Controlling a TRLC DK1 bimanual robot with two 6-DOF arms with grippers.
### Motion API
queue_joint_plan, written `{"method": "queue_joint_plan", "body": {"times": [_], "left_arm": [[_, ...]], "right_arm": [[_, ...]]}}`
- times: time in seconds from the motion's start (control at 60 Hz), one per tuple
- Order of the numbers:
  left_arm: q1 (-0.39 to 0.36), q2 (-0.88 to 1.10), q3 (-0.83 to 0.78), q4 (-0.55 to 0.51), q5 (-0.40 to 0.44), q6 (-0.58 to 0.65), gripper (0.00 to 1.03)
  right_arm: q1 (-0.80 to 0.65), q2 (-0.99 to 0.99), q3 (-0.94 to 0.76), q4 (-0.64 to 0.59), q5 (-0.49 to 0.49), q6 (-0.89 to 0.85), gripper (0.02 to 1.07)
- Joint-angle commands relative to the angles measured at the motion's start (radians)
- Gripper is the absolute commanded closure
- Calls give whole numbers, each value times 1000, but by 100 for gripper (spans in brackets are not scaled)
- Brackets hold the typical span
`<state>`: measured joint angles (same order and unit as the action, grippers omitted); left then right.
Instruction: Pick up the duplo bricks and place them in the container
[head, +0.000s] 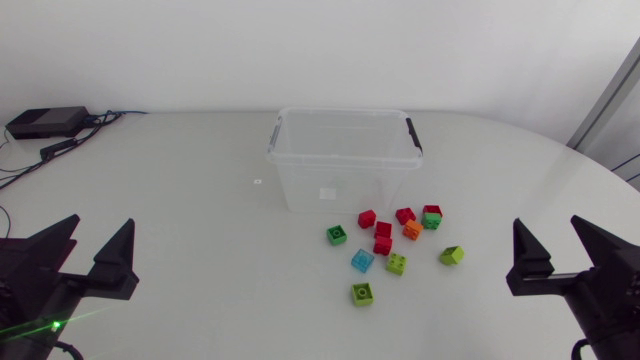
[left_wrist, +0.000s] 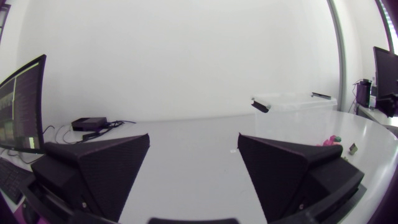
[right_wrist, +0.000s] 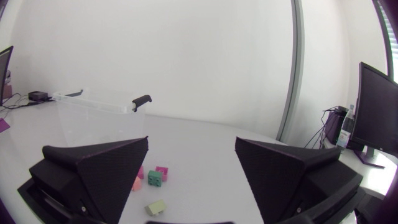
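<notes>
The duplo bricks (head: 383, 244) lie scattered on the table (head: 180, 200), right of its middle, just beside the near wall of the clear container (head: 300, 185), which stands toward the far edge. At the near corners, the left gripper (head: 99, 232) and the right gripper (head: 548, 232) hold nothing, with their fingers spread apart.

Head camera looks down on the table (head: 150, 180) from above. Each wrist camera looks low across it; all 3 share the container (head: 340, 112).
</notes>
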<state>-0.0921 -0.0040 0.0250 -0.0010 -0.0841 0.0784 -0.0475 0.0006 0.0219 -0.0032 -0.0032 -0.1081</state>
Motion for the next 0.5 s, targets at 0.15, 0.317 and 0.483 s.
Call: {"method": "queue_joint_plan", "body": {"times": [0.15, 0.317, 0.483], "left_arm": [[-3, -10, -25, 12, 4, -19, 4], [2, -10, -14, 30, 3, -25, 5], [0, 114, 81, 73, 4, -25, 5]], "right_arm": [[6, -5, -23, -4, -3, 2, 6], [8, -7, -22, 3, -3, 2, 6], [6, -1, 4, 14, -3, 4, 7]]}}
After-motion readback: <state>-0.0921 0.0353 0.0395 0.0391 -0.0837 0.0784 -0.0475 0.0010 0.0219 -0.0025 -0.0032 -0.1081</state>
